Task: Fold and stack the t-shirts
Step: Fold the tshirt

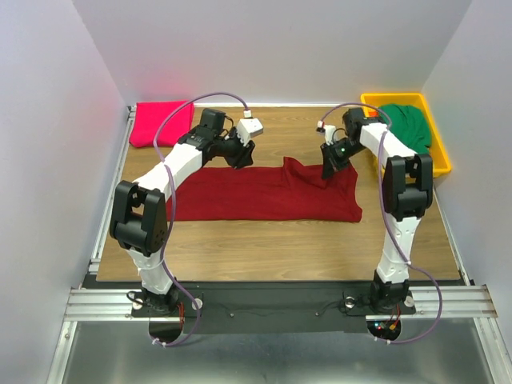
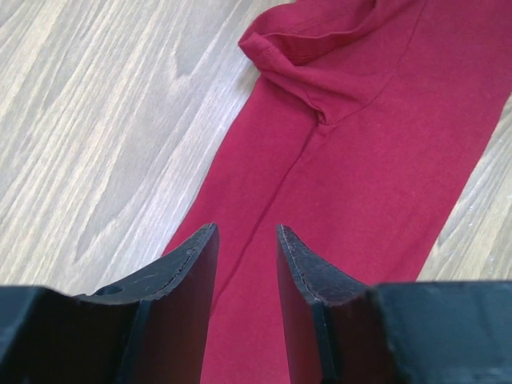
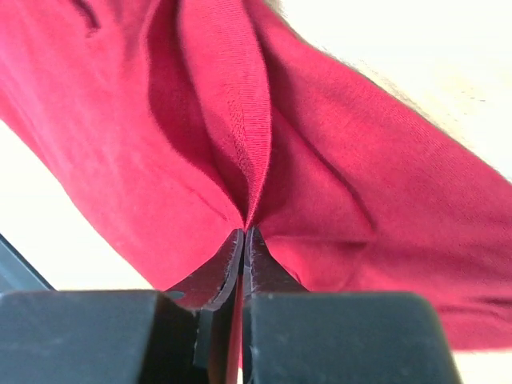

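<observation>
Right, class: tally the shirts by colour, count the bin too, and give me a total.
Maroon shirt: 1
Pink shirt: 1
Green shirt: 1
Yellow bin: 1
Total: 4

Robot lab cell, white panel walls [image 1: 264, 48] around a wood-grain counter [image 1: 264, 248], two jointed arms [image 1: 180, 164] bolted to aluminium rail [image 1: 104, 302]

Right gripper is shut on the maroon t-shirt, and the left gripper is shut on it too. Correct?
No. The right gripper is shut on the maroon t-shirt, but the left gripper is open over it, gripping nothing; the left wrist view shows this.
</observation>
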Controlling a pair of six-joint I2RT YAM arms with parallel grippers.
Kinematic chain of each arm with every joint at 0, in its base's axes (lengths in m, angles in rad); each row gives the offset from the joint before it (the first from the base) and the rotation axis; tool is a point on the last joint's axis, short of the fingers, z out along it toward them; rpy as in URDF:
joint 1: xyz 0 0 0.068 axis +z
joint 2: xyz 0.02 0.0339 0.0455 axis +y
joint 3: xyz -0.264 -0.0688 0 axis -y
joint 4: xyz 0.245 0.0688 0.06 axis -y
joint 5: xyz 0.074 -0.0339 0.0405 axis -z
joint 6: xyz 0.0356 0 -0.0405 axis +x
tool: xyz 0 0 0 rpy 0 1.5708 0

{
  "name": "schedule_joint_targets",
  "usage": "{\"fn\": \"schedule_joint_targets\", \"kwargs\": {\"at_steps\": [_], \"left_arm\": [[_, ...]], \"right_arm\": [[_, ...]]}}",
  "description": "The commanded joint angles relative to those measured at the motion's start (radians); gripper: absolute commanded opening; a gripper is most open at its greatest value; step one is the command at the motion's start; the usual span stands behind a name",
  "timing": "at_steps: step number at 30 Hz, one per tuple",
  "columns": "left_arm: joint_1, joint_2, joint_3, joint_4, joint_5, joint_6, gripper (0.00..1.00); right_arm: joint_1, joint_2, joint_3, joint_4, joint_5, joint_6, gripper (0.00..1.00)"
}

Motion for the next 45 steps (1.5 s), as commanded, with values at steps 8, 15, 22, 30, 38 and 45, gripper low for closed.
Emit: {"fn": "schedule_joint_targets", "kwargs": {"at_steps": [8, 15, 22, 30, 38, 45], "left_arm": [[0.007, -0.007, 0.029, 0.019, 0.072, -0.030, 0.45], [0.005, -0.019, 0.002, 0.025, 0.110, -0.045, 0.45], [-0.006, 0.054, 0.078, 0.038, 0.166, -0.125, 0.46], [-0.004, 0.057, 0.085, 0.038, 0.167, -0.130, 0.46], [0.000, 0.038, 0.057, 0.038, 0.152, -0.137, 0.46], [0.008, 0.031, 0.045, 0.038, 0.141, -0.140, 0.46]], "right_arm": [[0.013, -0.262, -0.119, -0.066, 0.082, -0.312, 0.00], [0.020, -0.377, -0.352, 0.001, 0.163, -0.481, 0.01], [0.016, -0.279, -0.291, 0.012, 0.167, -0.354, 0.39], [0.003, -0.210, -0.112, 0.037, -0.056, -0.213, 0.41], [0.045, -0.069, -0.011, 0.121, -0.050, -0.148, 0.39], [0.088, -0.008, 0.014, 0.162, -0.027, -0.126, 0.41]]}}
